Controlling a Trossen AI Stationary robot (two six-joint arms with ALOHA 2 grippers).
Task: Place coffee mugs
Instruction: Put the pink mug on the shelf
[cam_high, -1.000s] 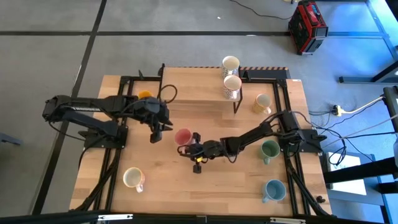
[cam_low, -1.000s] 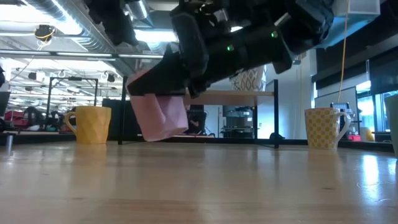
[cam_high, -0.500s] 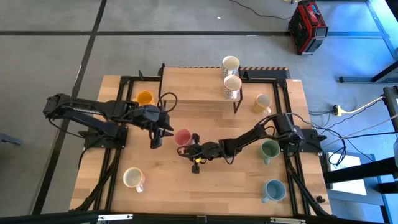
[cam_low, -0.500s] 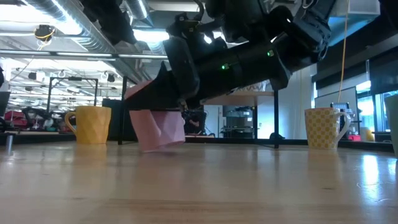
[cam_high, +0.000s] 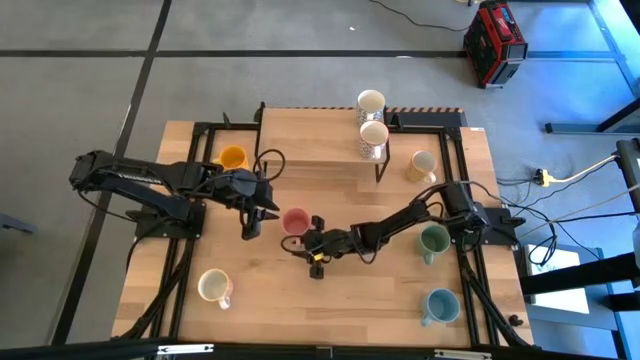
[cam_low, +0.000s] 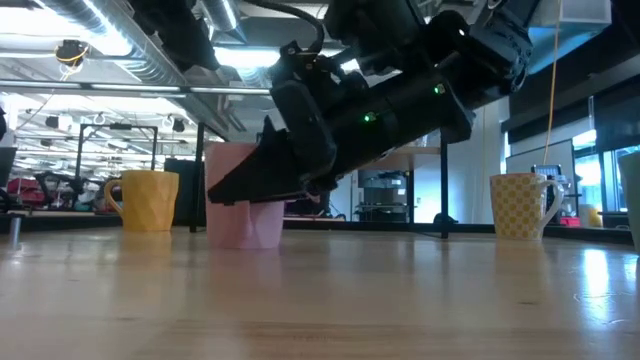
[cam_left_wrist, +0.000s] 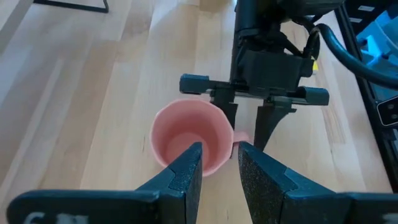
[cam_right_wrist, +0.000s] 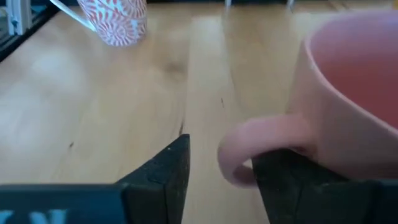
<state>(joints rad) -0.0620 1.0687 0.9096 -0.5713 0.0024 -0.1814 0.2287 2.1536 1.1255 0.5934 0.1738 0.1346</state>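
Right wrist view puts the pink mug (cam_right_wrist: 354, 93) off to the right side, its handle reaching in toward the right pincer (cam_right_wrist: 221, 171), whose two fingers stand apart on either side of the mug's handle (cam_right_wrist: 261, 146); one finger (cam_right_wrist: 165, 168) is clear of the loop, the other sits close against the far side, and whether it touches I cannot tell. The low view shows the mug upright with its base flat on the table (cam_low: 320, 300), so I judge the step in hand to be the release. To do it well, the right pincer should spread a little more and back straight away along the line of the handle, without lifting or twisting, so that neither finger hooks the loop and tips the mug.

The left pincer (cam_left_wrist: 217, 165) hovers on the side of the mug opposite the right pincer, its fingers a narrow gap apart and holding nothing; it should keep clear of the rim.

In the high view the right pincer's fingertips are too small to read. In the low view the arm covers the handle and much of the mug's side. Also in that view, a yellow mug (cam_low: 145, 200) stands well beyond the pincer on one side and a checked cream mug (cam_low: 522, 206) well off on the other.
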